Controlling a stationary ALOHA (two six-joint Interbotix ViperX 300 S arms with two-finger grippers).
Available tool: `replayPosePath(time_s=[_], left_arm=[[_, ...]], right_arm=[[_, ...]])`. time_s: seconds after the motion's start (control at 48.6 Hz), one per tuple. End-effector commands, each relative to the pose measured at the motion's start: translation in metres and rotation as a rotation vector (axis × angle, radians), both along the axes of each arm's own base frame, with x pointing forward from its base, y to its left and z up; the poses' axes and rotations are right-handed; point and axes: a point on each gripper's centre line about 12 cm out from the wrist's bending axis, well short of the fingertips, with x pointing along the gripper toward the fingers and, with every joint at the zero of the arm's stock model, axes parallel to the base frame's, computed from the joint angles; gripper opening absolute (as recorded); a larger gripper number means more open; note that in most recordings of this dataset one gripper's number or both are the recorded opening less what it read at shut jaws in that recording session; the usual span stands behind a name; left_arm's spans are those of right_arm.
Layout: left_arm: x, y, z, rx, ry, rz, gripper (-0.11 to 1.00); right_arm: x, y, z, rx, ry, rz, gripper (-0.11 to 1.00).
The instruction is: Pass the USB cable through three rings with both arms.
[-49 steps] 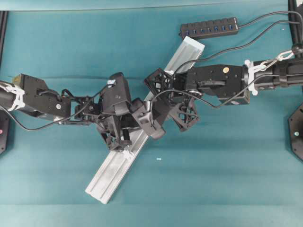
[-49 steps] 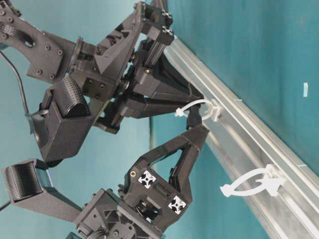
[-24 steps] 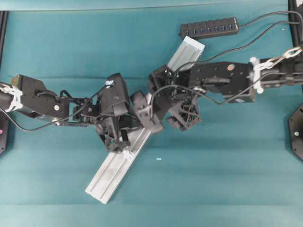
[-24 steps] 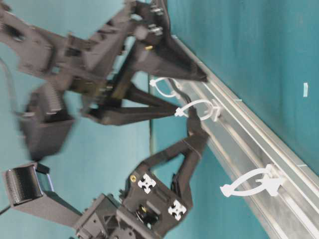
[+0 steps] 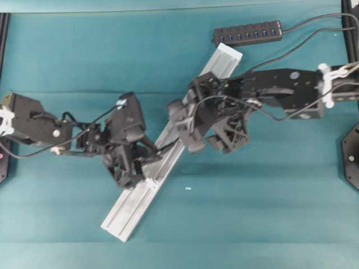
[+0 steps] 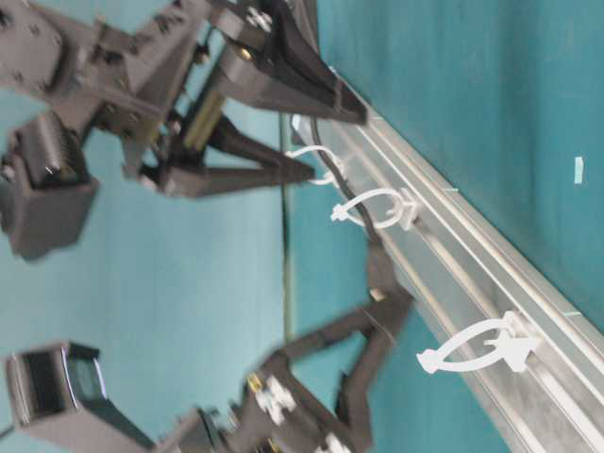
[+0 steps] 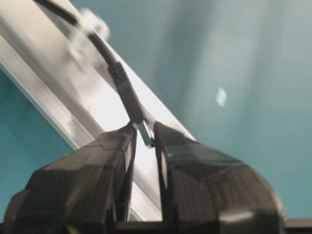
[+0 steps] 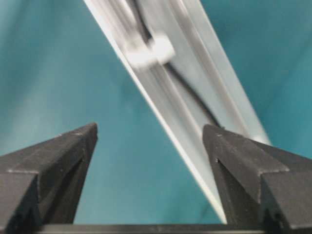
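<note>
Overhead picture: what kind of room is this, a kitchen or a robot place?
Probably a robot lab bench: two black robot arms work over a teal tabletop with a silver aluminium rail and a black USB hub.

A robot lab test bench, not a home or a shop.

A plain teal cloth (image 5: 84, 50) is covering the whole table, two black robot arms (image 5: 280, 92) are reaching in from its left and right edges, and an aluminium rail (image 5: 140, 193) is lying across the middle, with a black multi-port hub (image 5: 247, 32) sitting near the far edge and black frame posts (image 5: 348, 28) standing at the corners.
</note>
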Motion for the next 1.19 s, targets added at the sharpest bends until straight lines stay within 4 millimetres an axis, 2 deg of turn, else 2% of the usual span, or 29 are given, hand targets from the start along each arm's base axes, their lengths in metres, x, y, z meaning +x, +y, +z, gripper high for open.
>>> replayPosePath(time_s=[0.0, 0.247, 0.514, 0.782, 1.173], left_arm=[[-0.002, -0.009, 0.007, -0.009, -0.013, -0.018, 0.14], [-0.007, -0.015, 0.016, -0.058, -0.030, -0.001, 0.13], [-0.006, -0.015, 0.022, -0.069, -0.047, 0.004, 0.11], [-0.008, -0.015, 0.022, -0.073, -0.045, 0.007, 0.11], [-0.007, -0.015, 0.023, -0.073, -0.048, 0.007, 0.10]], right_arm=[[-0.008, -0.012, 0.014, -0.003, -0.040, -0.049, 0.90], [-0.013, -0.011, 0.021, -0.011, -0.083, -0.051, 0.90], [0.011, 0.024, 0.024, -0.020, -0.178, 0.043, 0.90], [0.027, 0.050, 0.006, -0.001, -0.204, 0.076, 0.90], [0.042, 0.052, -0.010, -0.003, -0.221, 0.080, 0.83]])
